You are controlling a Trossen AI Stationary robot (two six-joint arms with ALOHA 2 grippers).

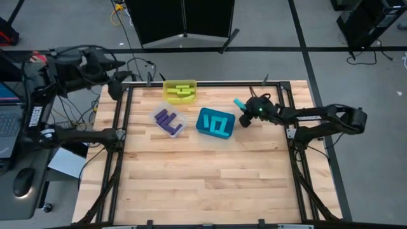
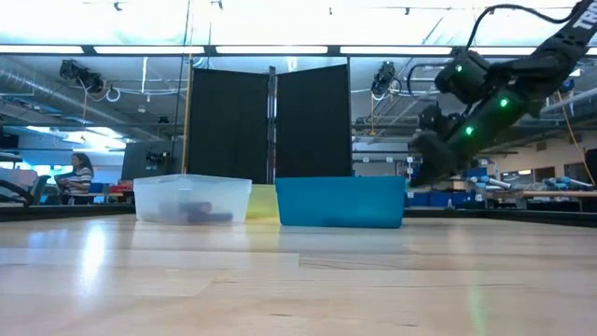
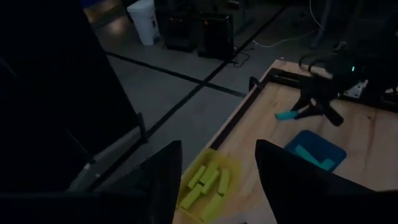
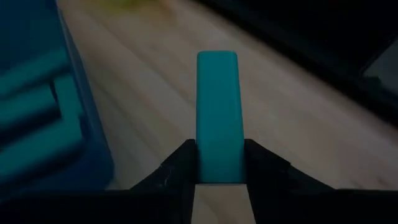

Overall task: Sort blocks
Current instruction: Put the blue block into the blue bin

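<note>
A cyan block (image 4: 216, 106) sticks out ahead of my right gripper (image 4: 217, 163), which is shut on it just right of the teal bin (image 1: 215, 122), above the table. Cyan blocks (image 4: 37, 106) lie in that bin. Purple blocks (image 1: 168, 121) lie in the clear bin (image 1: 156, 116), and yellow-green blocks (image 3: 205, 183) in the yellow bin (image 1: 180, 90). My left gripper (image 3: 219, 149) hangs open beyond the table's far left corner (image 1: 116, 83), with nothing between its fingers. My right gripper pinches the cyan block's two long sides at its near end (image 4: 217, 171) between the two fingers (image 4: 183, 165). The fingers slant down from the table's right side and lie along the block. It points out past the fingertips, lifted clear of the table (image 1: 238, 102).
The three bins stand close together in the table's far half. A black frame (image 1: 210, 83) runs around the tabletop. The near half of the wooden top (image 1: 203, 184) is bare wood. A laptop (image 1: 9, 121) and a mouse (image 1: 22, 181) sit left of the table.
</note>
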